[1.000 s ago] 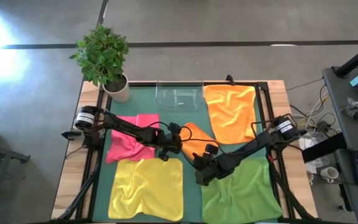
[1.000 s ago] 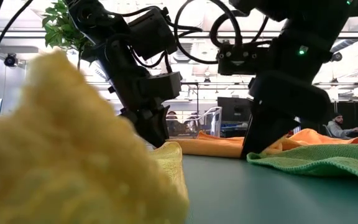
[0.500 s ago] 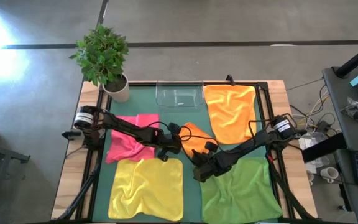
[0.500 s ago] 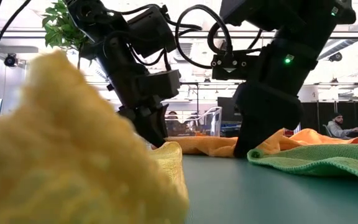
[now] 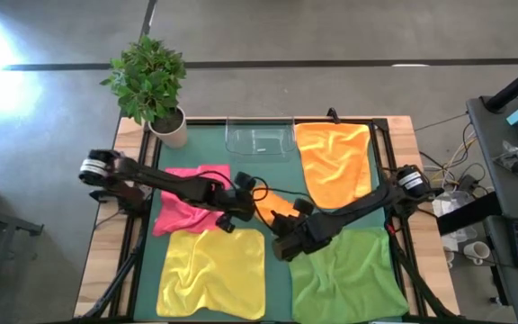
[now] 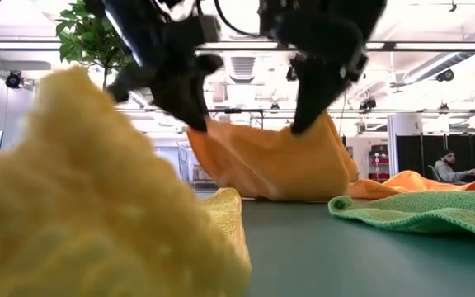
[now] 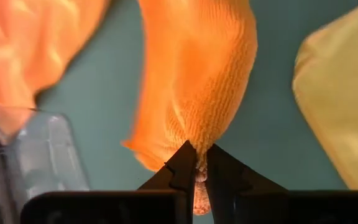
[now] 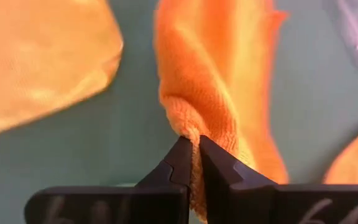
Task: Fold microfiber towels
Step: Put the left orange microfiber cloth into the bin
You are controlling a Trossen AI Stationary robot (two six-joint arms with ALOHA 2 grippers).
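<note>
Both grippers pinching the small orange towel [image 6: 270,161], lifted off the green mat [image 5: 277,270] near table centre. Left gripper [image 5: 226,219] clamped on one corner, fingers [image 7: 185,165] pressed tight on cloth. Right gripper [image 5: 284,245] clamped on the neighbouring corner, fingers [image 8: 182,158] likewise closed on a fold of fabric. Held edge running roughly level between the two grips in the low view, rest of the cloth hanging below, bottom hem touching or just above the mat, hard to tell which.

Key relation: towel hangs straight down from both sets of jaws, long axis along the line joining the grips, slightly diagonal across the table in the high view. Neither arm clearly nearer; load shared.

Other towels flat on the mat: second orange towel [image 5: 333,162] at far right by the clear tray [image 5: 259,139], pink towel [image 5: 187,200] at left, yellow towel [image 5: 209,274] near left, green towel [image 5: 349,279] near right. Potted plant [image 5: 148,85] off the far-left corner.

Likely next: carry held edge over and lay it down for the first fold. Risk: uneven pull skewing the fold.
</note>
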